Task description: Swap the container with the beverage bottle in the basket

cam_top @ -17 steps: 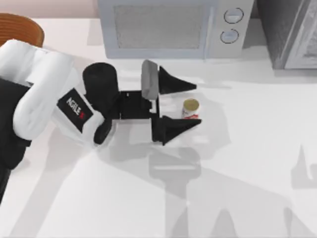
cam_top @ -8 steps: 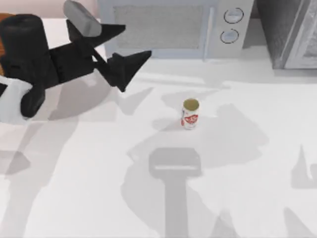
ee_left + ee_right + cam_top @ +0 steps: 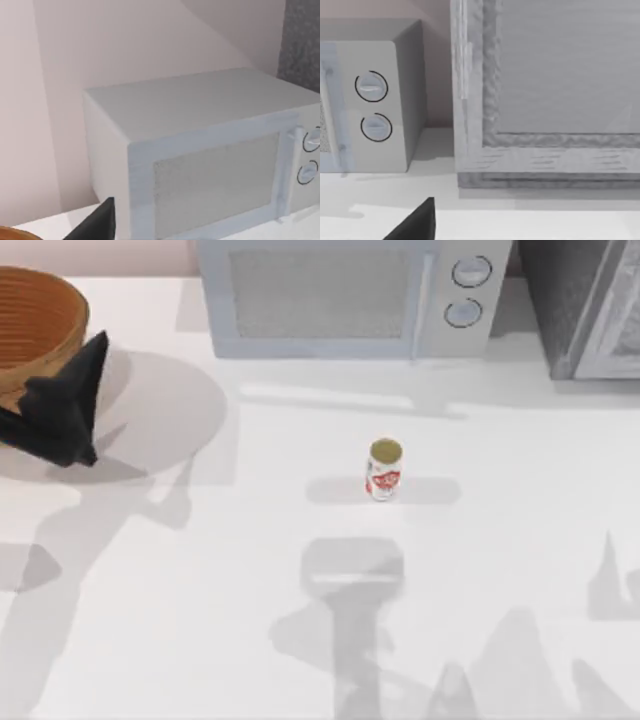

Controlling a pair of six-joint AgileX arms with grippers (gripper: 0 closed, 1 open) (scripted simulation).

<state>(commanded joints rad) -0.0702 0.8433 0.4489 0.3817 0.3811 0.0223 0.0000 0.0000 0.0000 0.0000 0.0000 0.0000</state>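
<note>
The small upright beverage bottle (image 3: 384,470), white-bodied with a red label and a dull gold round top, is standing alone on the white table (image 3: 480,570), out in the open and a little in front of the pale grey microwave oven (image 3: 350,295) with its two round dials. Nothing is touching it.

Well off to the left of the bottle, the round orange-brown woven wicker basket (image 3: 35,320) is sitting at the table's far left corner, level with the microwave's front. The left gripper (image 3: 62,405) is hanging just beside the basket's rim, on the side nearer the bottle, showing as a dark pointed shape; I cannot tell whether its fingers are apart or together. The left wrist view is looking at the microwave's front and top, with a sliver of the basket at the edge.

To the right of the microwave a darker grey speckled cabinet (image 3: 585,305) is standing. The right wrist view is facing that cabinet and the microwave's dials, with one dark fingertip (image 3: 415,222) of the right gripper showing; its state I cannot tell.
</note>
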